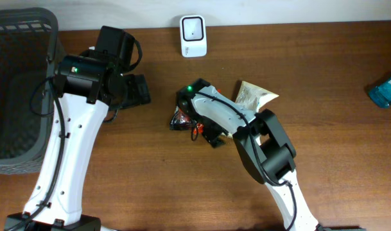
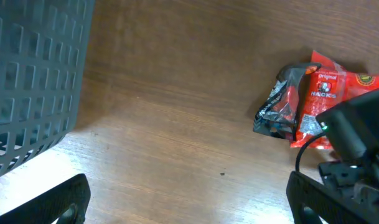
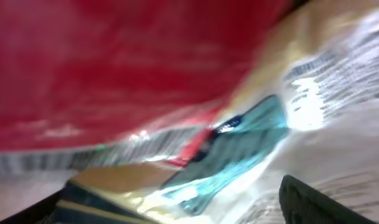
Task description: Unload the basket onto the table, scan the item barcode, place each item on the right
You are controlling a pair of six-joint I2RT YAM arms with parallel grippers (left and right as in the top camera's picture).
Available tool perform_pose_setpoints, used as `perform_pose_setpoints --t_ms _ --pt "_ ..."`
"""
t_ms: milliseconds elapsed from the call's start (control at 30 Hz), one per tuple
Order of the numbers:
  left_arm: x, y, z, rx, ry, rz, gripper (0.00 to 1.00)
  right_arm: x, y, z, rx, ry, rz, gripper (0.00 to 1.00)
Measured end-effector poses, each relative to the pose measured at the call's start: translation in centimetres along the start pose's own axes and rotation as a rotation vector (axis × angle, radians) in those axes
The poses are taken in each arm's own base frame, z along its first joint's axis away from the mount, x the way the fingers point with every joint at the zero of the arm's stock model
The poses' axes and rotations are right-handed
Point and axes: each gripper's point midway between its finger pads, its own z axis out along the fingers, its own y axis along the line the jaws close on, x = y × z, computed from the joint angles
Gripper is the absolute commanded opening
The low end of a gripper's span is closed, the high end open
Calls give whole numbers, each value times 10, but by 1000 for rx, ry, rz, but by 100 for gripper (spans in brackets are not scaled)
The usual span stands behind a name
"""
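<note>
Overhead, you see the white-and-tan packet (image 1: 181, 119) on the bench (image 1: 323, 167) under your right fingers (image 3: 326, 200), spread wide; their camera alone shows the red snack packet's barcode (image 3: 46, 163), blurred. Your left fingers (image 2: 52, 202) gape empty, packet well apart.

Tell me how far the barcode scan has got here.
Nothing looks done: the red snack packet lies on the table, away from the white scanner. In hand: the right gripper is down over the white-and-tan packet beside it, jaws wide. To do: grasp, lift, present the barcode. Left gripper hangs open, empty.
</note>
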Motion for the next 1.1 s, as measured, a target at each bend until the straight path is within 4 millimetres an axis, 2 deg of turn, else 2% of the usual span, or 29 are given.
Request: perform_pose_setpoints --t_ms 33,133,167,200,233,367,467,500,567,667,733,800,833,900,967,1000,1033,1100 --pt "0 0 0 0 0 0 99 -4 -3 1 9 -20 13 77" --pt "0 0 0 1 0 0 99 -12 -13 8 19 -59 65 35" --pt "0 0 0 1 0 0 99 -14 -16 11 20 -61 87 28" --pt "0 0 0 1 -1 0 99 -14 -19 13 19 -61 101 12" --pt "0 0 0 0 0 0 99 -16 -22 16 16 -64 120 4" --pt "0 0 0 0 0 0 99 -13 -40 19 4 -36 227 4" --pt "0 0 0 1 -1 0 99 -19 -77 -1 -40 -45 390 4" --pt "0 0 0 0 0 0 99 -25 -99 -16 -80 -85 473 4" --pt "0 0 0 1 0 0 99 -29 -123 -39 -191 -137 541 4" --pt "0 0 0 1 0 0 99 -28 -160 -96 -412 -303 603 4" --pt "0 0 0 0 0 0 99 -18 -178 -137 -554 -421 613 4" --pt "0 0 0 0 0 0 99 -7 -185 -166 -694 -501 607 4" --pt "0 0 0 0 0 0 99 -6 -185 -171 -754 -514 604 4" --pt "0 0 0 1 0 0 99 -2 -191 -169 -855 -508 624 4" --pt "0 0 0 0 0 0 99 9 -204 -148 -934 -446 675 4" --pt "0 0 0 1 -1 0 99 12 -207 -131 -967 -400 698 4" --pt "0 0 0 1 0 0 99 14 -206 -100 -993 -328 722 4" --pt "0 0 0 0 0 0 99 19 -203 -62 -1013 -235 755 4"
